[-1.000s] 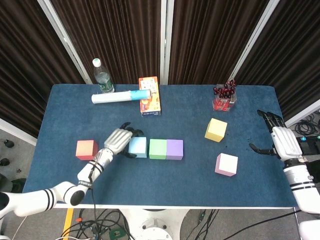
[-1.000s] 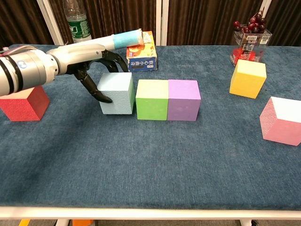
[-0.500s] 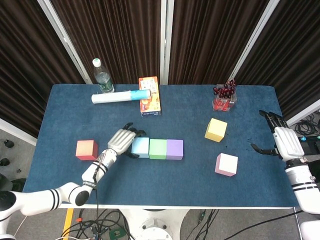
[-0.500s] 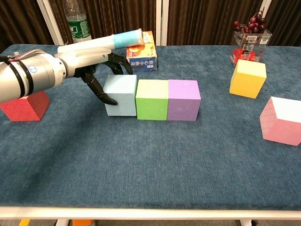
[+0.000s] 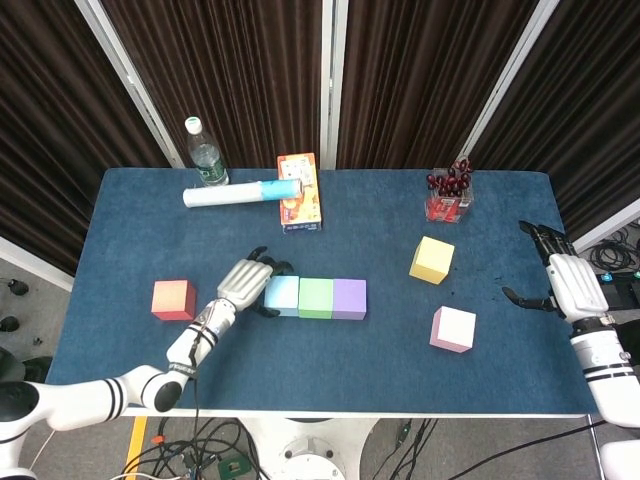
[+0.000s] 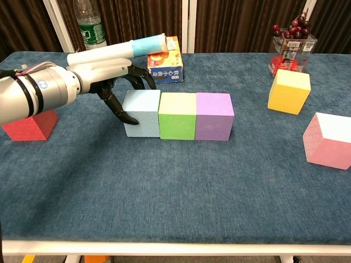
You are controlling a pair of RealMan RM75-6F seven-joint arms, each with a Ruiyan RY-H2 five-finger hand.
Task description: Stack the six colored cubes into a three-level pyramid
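Three cubes stand in a row mid-table: light blue, green and purple, the blue one touching the green. My left hand grips the light blue cube from its left side, thumb on the front face and fingers curled over the back. The red cube sits apart at the left. At the right lie the yellow cube and the pink cube. My right hand hovers open near the table's right edge, out of the chest view.
Along the far side stand a water bottle, a rolled white tube, an orange snack box and a clear container of red fruit.
My left hand slid the light blue cube to the right, closing the gap until it meets the green cube. The right hand barely moved.
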